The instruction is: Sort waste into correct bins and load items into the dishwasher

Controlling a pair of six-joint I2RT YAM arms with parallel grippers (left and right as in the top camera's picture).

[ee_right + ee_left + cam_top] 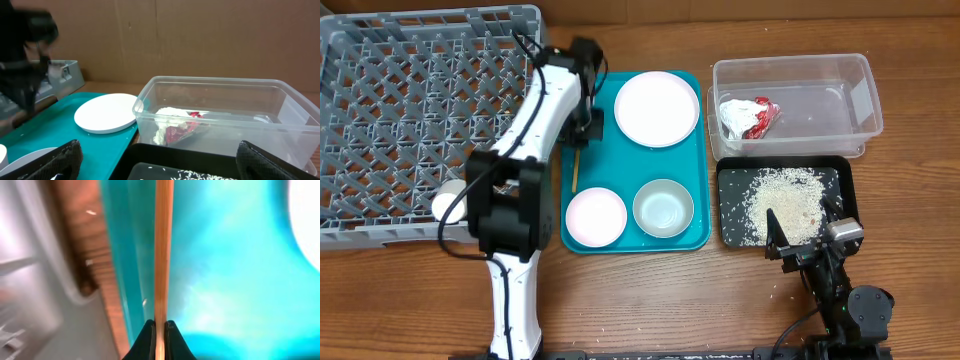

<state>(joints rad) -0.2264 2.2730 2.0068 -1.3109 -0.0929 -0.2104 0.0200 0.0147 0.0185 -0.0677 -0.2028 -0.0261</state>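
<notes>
The wooden chopstick is along the left edge of the teal tray. The left gripper pinches it between its jaws. Inside this tray, a white plate is at the back right, a pink plate and a bowl at the front. To the right of the tray, the right gripper has its jaws spread wide above a black tray of rice grains.
</notes>
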